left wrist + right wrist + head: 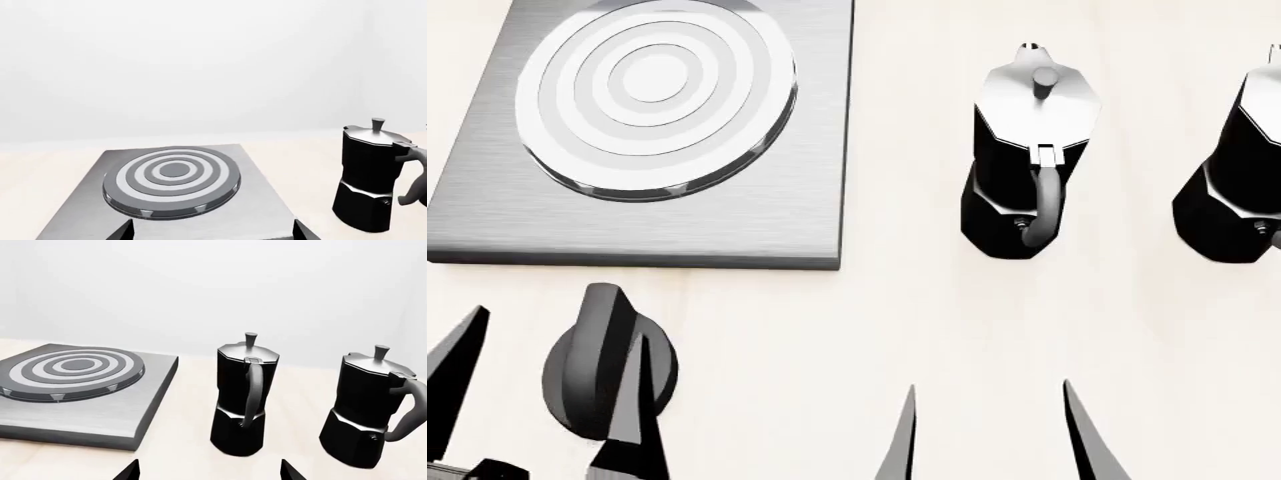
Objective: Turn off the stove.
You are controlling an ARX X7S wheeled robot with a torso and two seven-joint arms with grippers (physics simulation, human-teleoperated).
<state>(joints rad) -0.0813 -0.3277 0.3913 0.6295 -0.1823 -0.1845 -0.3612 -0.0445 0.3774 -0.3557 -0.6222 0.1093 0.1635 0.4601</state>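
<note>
The stove (734, 215) is a square brushed grey plate with a ringed round burner (654, 90), at the head view's upper left. Its black ridged knob (587, 350) stands apart on the table, just in front of the plate. My left gripper (561, 325) is open, one finger left of the knob and the other overlapping its right side. From the left wrist, the gripper (212, 225) is open in front of the plate (260, 205); the knob is hidden there. My right gripper (989, 386) is open and empty over bare table, also open in its wrist view (209, 464).
Two black-and-silver moka pots stand right of the stove: one (1030, 150) in the middle, another (1238, 170) at the right edge. The right wrist sees both pots (243, 400) (363, 410) ahead and the stove (100, 425) beside them. The table (868, 330) is pale.
</note>
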